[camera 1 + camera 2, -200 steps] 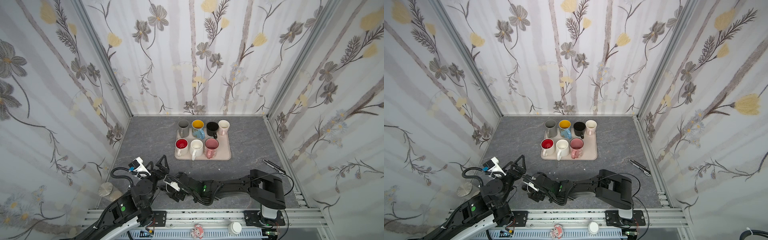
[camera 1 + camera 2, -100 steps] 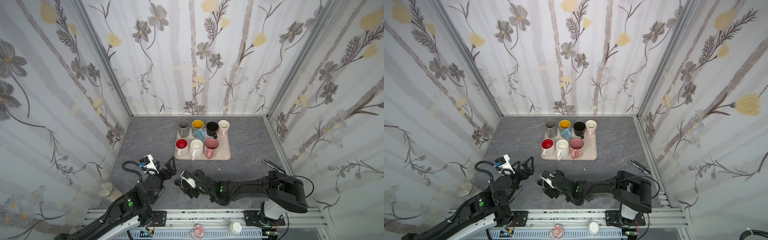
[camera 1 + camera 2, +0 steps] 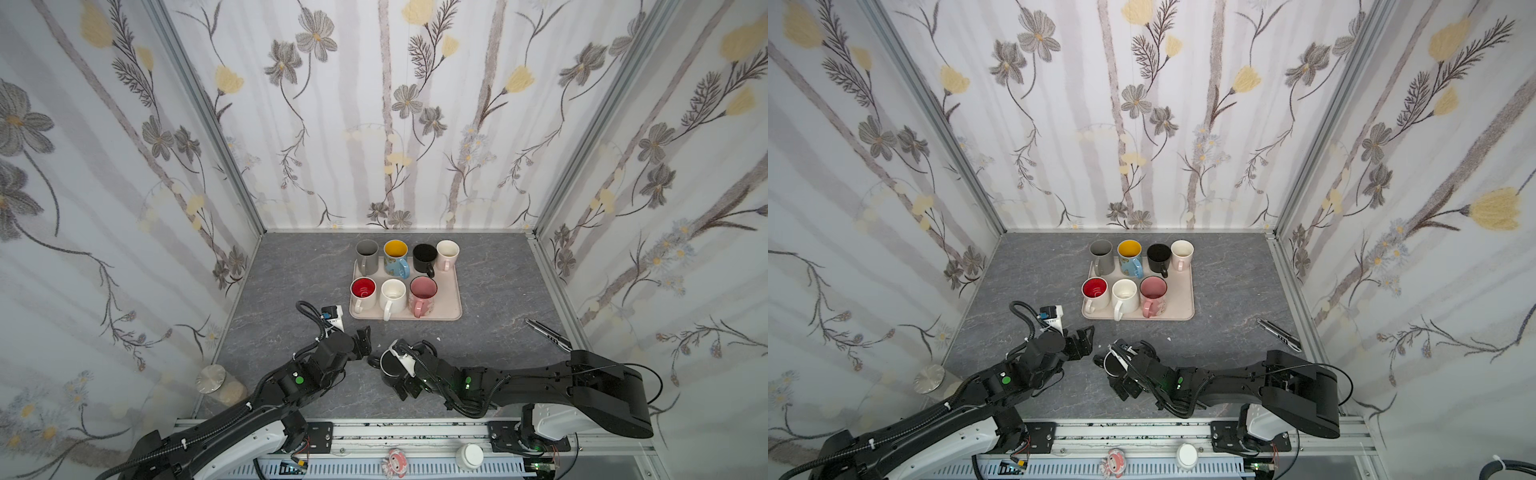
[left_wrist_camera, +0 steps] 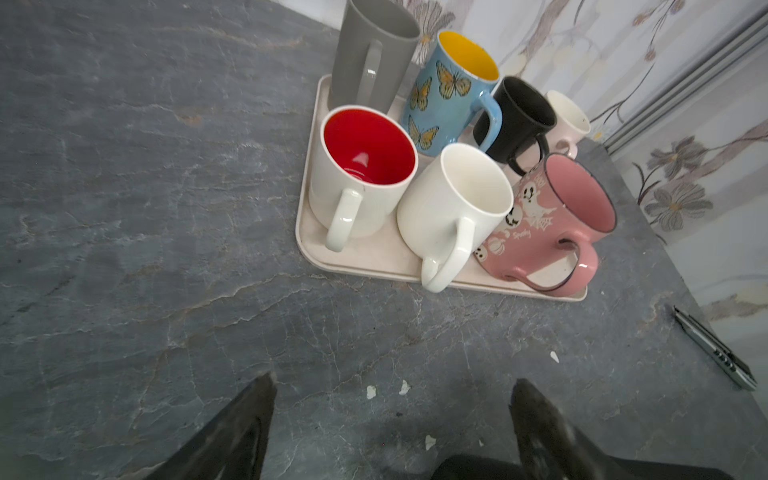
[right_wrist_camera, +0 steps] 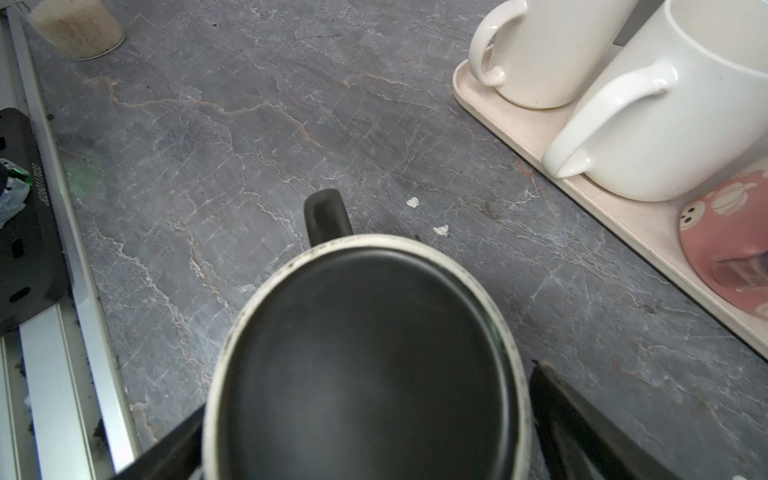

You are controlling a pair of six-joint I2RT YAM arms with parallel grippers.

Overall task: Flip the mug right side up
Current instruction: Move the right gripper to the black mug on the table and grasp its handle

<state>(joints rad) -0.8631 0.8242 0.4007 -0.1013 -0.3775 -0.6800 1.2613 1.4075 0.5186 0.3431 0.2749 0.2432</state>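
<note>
A black mug is held upside down over the grey table near the front middle. Its base with a pale foot ring faces up. Its handle points toward the left arm. My right gripper is closed on the mug, one jaw on each side. Both fingers press against the mug. My left gripper hangs open just left of the mug with nothing between its fingers.
A beige tray with several upright mugs lies beyond the grippers. A jar with a metal lid stands at the front left. A slim metal tool lies by the right wall.
Both grippers have shifted to the right, the right one taking the mug along. The right jaws have stayed closed on the mug. The left gripper has come up beside it.
</note>
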